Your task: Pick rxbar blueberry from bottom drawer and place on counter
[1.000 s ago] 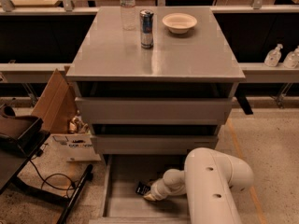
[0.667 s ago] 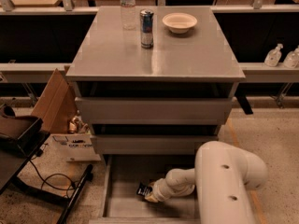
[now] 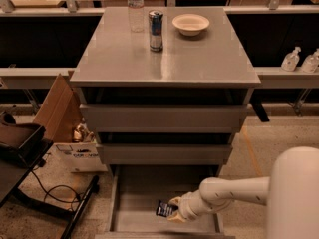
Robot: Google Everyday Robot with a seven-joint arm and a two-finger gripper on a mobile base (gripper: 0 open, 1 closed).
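The bottom drawer [image 3: 134, 200] stands pulled open under two shut upper drawers. The rxbar blueberry [image 3: 163, 209], a small dark wrapped bar with white lettering, sits tilted over the drawer floor near its front middle. My gripper [image 3: 174, 210] reaches into the drawer from the right on a white arm, and its tan fingers are closed on the bar's right end. The grey counter [image 3: 199, 59] is the cabinet's top, well above the gripper.
On the counter's far part stand a silver-blue can [image 3: 156, 31], a clear water bottle [image 3: 135, 6] and a white bowl [image 3: 190, 24]. A cardboard box [image 3: 60, 108] and a dark stand with cables [image 3: 20, 148] sit left of the cabinet.
My arm's big white link has shifted right and back. The gripper and the bar have moved slightly right and toward the drawer's front, and the bar now looks tilted.
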